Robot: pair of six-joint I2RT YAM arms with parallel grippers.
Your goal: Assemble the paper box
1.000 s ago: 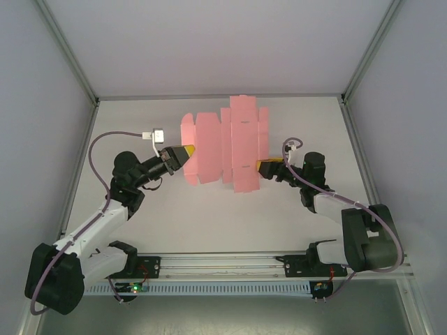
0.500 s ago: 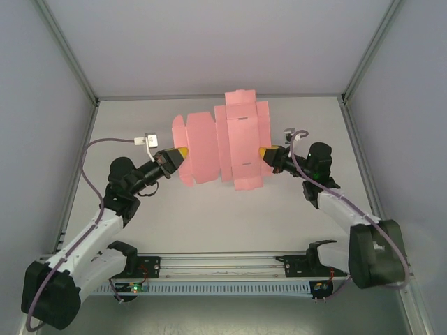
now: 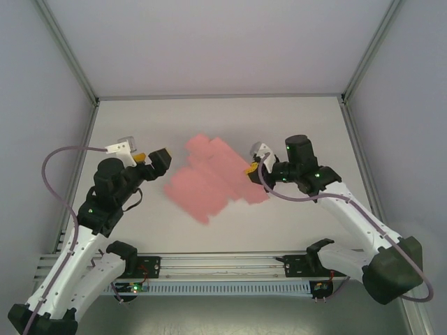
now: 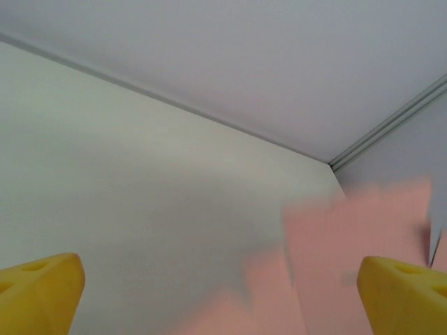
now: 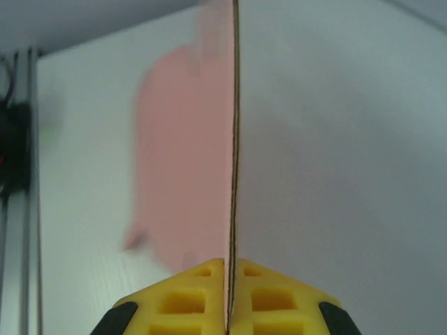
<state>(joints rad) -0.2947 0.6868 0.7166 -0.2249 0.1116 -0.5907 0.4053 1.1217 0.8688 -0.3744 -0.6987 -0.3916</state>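
Note:
The paper box (image 3: 213,178) is a flat pink die-cut sheet, blurred with motion, hanging over the middle of the table. My right gripper (image 3: 250,169) is shut on its right edge; in the right wrist view the card (image 5: 232,139) stands edge-on, pinched between the yellow fingertips (image 5: 188,296). My left gripper (image 3: 157,159) is open and apart from the sheet's left side. In the left wrist view its yellow fingertips (image 4: 38,289) stand wide with nothing between them, and the pink sheet (image 4: 349,244) shows blurred at the lower right.
The white table (image 3: 140,125) is closed in by grey walls at the back and sides. A metal rail (image 3: 223,262) with the arm bases runs along the near edge.
My left gripper has let go of the sheet and pulled back to the left. The right gripper has swung the sheet round, turning it.

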